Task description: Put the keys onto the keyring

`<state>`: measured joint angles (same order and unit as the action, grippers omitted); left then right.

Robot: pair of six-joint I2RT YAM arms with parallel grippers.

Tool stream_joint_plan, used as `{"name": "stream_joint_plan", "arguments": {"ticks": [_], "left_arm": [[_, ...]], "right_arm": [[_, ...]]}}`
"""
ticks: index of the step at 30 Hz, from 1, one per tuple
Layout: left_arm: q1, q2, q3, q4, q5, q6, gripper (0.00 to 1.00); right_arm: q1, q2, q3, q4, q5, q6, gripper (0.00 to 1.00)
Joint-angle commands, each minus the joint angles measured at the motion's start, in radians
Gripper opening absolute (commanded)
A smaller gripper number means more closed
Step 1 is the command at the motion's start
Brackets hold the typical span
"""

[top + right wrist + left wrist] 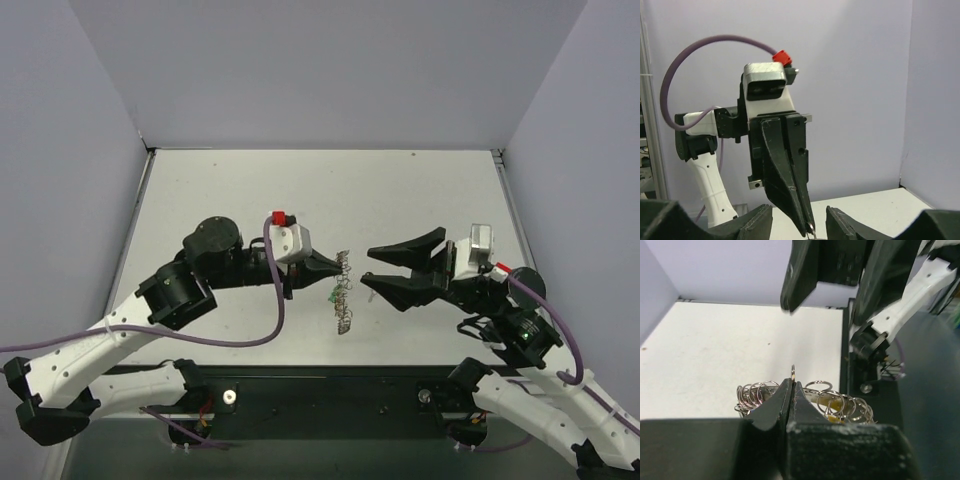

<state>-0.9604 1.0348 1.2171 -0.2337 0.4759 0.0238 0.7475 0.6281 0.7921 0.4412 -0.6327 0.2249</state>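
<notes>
While the left gripper (336,266) pinched the keyring (346,300), I thought the spread right gripper (368,267) needed a slow, square approach.

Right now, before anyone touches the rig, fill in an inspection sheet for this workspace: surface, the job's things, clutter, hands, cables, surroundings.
Surface: flat white table top.
Job's things: large silvery ribbed metal keyring near the middle; small metal keys with plastic heads, yellow and green seen, sit among its coils; whether they are threaded on cannot be told.
Clutter: nothing seen.
Hands: left hand shut, pinching the keyring's rim; right hand open, facing it, holding nothing.
Cables: purple cable looped along the left arm, another on the right; both clear of the keyring.
Surroundings: plain pale walls on three sides; black base plate at the near edge.
</notes>
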Motion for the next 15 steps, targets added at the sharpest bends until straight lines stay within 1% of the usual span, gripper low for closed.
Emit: {"name": "stream_joint_plan", "arguments": {"ticks": [1, 2, 4, 6, 7, 8, 10, 11, 13, 15], "left_arm": [[-0.038, -0.136, -0.091, 0.049, -0.187, 0.215, 0.00], [-0.043, -0.154, -0.115, 0.083, -0.192, 0.250, 0.00], [-0.046, -0.203, -0.154, 0.109, -0.204, 0.286, 0.00], [-0.049, -0.244, -0.203, 0.131, -0.207, 0.352, 0.00], [-0.051, -0.261, -0.226, 0.140, -0.182, 0.387, 0.00], [-0.055, -0.280, -0.281, 0.175, -0.163, 0.466, 0.00], [-0.066, -0.337, -0.339, 0.220, -0.152, 0.517, 0.00], [-0.069, -0.352, -0.359, 0.262, -0.151, 0.568, 0.00], [-0.074, -0.386, -0.401, 0.266, -0.152, 0.617, 0.00], [-0.078, -0.418, -0.448, 0.269, -0.151, 0.711, 0.00]], "right_arm": [[0.001, -0.044, 0.012, -0.019, 0.048, -0.078, 0.48], [0.001, -0.048, 0.012, -0.031, 0.053, -0.082, 0.48], [0.000, -0.048, 0.012, -0.058, 0.065, -0.098, 0.49], [0.000, -0.044, 0.009, -0.085, 0.079, -0.113, 0.49], [0.000, -0.044, 0.006, -0.090, 0.082, -0.116, 0.49], [-0.002, -0.038, 0.002, -0.096, 0.087, -0.121, 0.49], [-0.004, -0.030, -0.007, -0.110, 0.097, -0.131, 0.50], [-0.005, -0.021, -0.008, -0.116, 0.100, -0.136, 0.50], [-0.007, -0.011, -0.013, -0.130, 0.113, -0.148, 0.50], [-0.013, 0.001, -0.017, -0.139, 0.120, -0.154, 0.52]]}}
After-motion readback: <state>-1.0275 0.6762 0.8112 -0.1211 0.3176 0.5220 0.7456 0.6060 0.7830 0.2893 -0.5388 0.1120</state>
